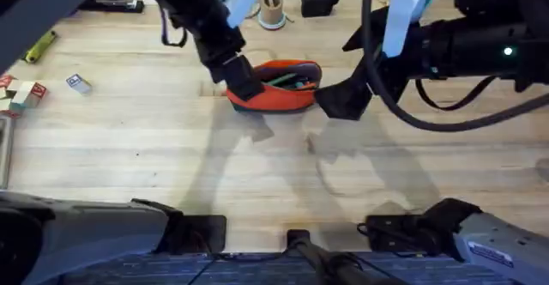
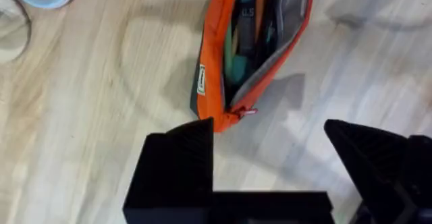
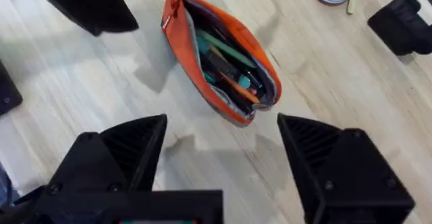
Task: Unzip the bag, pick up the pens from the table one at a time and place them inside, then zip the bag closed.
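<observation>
While the bag [image 1: 276, 86] lies unzipped | left end effector [image 2: 270, 150] apart | right end effector [image 3: 223, 150] apart | wooden cup [image 1: 272, 10] behind.

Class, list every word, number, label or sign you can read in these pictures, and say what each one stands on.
"0.5": on a dark pen inside the open bag.
White tag on the bag's side: print too small to read.
White sticker on the right arm's base: blurred, unreadable.
Small boxes at the table's left edge: red marks, unreadable.
</observation>
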{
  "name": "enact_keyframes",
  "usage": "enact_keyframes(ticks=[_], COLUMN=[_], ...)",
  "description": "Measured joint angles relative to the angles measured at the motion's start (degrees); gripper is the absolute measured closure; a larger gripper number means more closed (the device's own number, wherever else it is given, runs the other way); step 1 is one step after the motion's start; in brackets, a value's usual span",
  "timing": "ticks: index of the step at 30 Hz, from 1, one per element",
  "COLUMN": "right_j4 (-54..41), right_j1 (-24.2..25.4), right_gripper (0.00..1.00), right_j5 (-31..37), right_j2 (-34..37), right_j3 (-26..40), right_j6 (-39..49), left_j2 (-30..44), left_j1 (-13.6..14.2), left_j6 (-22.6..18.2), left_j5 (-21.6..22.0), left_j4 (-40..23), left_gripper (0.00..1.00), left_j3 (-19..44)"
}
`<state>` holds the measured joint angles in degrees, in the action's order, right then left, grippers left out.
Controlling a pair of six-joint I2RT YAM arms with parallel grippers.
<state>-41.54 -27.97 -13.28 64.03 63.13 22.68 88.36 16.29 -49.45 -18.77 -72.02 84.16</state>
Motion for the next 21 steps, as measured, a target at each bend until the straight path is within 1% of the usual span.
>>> enact_keyframes(ticks=[6,9,13,21], right_j4=[0.1,0.2,0.2,0.2], right_j1=[0.0,0.0,0.0,0.0], right_gripper=[0.004,0.003,0.003,0.004], right_j5=[0.0,0.0,0.0,0.0], right_j2=[0.0,0.0,0.0,0.0], right_j3=[0.0,0.0,0.0,0.0], right_j6=[0.0,0.0,0.0,0.0], left_j2=[0.0,0.0,0.0,0.0], left_j1=[-6.0,-8.9,-12.5,-19.0], left_j6=[-4.3,-6.4,-9.1,-17.6], left_j5=[-6.1,-8.1,-10.4,-14.0], left_j4=[-2.9,-4.6,-4.7,-4.5], left_gripper=[0.005,0.005,0.005,0.005], left_j3=[0.0,0.0,-0.8,-11.4])
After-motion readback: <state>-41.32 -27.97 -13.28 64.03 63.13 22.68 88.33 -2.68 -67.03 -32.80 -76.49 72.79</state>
